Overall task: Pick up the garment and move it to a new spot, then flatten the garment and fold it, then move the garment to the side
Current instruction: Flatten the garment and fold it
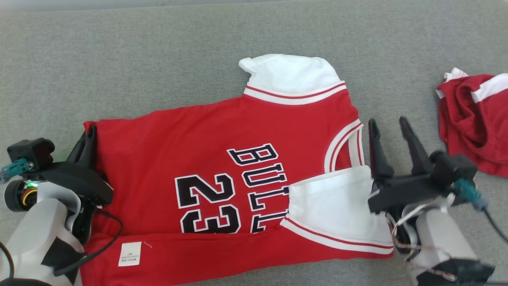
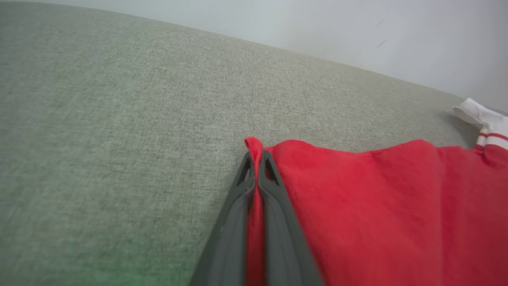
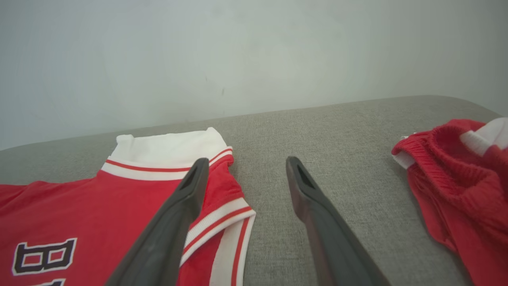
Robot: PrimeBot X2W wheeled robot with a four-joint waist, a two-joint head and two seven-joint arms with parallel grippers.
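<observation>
left gripper (image 1: 90,130): black housing (image 1: 75,178), dark tapered fingers (image 2: 234,222), teal connector (image 1: 14,169), green lamp (image 1: 31,184) lit, looped black cable (image 1: 107,242), pale grey forearm (image 1: 35,230). right gripper (image 1: 387,121): same build, thin loose wires (image 1: 401,222) at wrist.

Red basketball jersey (image 1: 166,147) on a grey woven surface (image 1: 119,59).
Its sleeves (image 1: 289,73) are white with red-striped trim; the lettering and "23" are black outlined in white; at the right, a red garment (image 1: 468,127) with white bands.
</observation>
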